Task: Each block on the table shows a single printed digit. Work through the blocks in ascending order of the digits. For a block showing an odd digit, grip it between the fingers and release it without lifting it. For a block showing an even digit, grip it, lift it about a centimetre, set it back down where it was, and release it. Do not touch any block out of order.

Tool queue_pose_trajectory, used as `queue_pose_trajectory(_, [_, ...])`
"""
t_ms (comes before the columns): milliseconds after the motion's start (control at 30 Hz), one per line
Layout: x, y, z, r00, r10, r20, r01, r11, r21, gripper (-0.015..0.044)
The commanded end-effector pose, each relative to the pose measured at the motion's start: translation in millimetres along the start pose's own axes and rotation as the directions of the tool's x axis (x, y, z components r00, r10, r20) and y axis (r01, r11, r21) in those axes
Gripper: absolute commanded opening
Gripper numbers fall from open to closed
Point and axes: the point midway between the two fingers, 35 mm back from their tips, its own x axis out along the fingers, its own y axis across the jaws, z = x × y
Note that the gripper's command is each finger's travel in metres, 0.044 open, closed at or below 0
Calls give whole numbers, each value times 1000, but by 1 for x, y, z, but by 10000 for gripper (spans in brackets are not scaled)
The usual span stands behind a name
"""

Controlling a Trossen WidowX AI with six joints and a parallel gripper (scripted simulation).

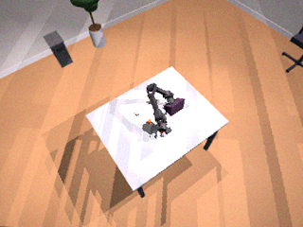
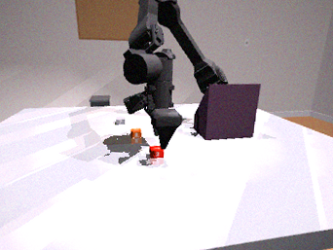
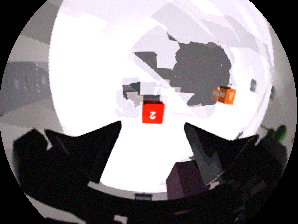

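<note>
A red block point(image 1: 161, 132) point(image 2: 156, 152) point(image 3: 153, 113) stands on the table and shows a 2 in the wrist view. My gripper point(image 2: 163, 147) point(image 3: 153, 124) is open low at the red block, which shows centred between the spread fingertips in the wrist view, with a gap on each side. An orange block point(image 1: 150, 121) point(image 2: 136, 133) point(image 3: 227, 95) stands apart from it, to the right in the wrist view; I cannot read its digit surely. A small grey-white block point(image 1: 136, 113) point(image 2: 120, 122) stands farther back, its digit unreadable.
A dark purple box point(image 1: 175, 106) point(image 2: 232, 111) point(image 3: 183, 181) stands on the white table point(image 1: 148, 168) point(image 2: 185, 209) beside the arm. The arm's shadow falls around the blocks. A plant, a dark bin and a chair stand on the floor away from the table.
</note>
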Motion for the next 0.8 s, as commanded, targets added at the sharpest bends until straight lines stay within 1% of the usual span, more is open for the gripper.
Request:
queue_pose_trajectory(0, [-10, 0, 2, 1000, 13, 1, -13, 1000, 12, 400])
queue_pose_trajectory(67, [-20, 0, 3, 1000, 14, 1, -14, 1000, 12, 348])
queue_pose_trajectory(167, [-67, 1, 4, 1000, 16, 1, -16, 1000, 11, 269])
queue_pose_trajectory(233, [-88, -1, 2, 1000, 16, 0, -16, 1000, 11, 216])
queue_pose_trajectory(333, [-91, -1, 2, 1000, 15, 0, -15, 1000, 11, 138])
queue_pose_trajectory(367, [-91, -1, 2, 1000, 15, 0, -15, 1000, 11, 120])
queue_pose_trajectory(667, [-92, -3, 4, 1000, 18, 0, -18, 1000, 11, 120])
queue_pose_trajectory(700, [-93, -11, 11, 1000, 24, 0, -24, 1000, 8, 120])
queue_pose_trajectory(767, [-98, -41, 35, 999, 43, 1, -43, 999, 2, 120])
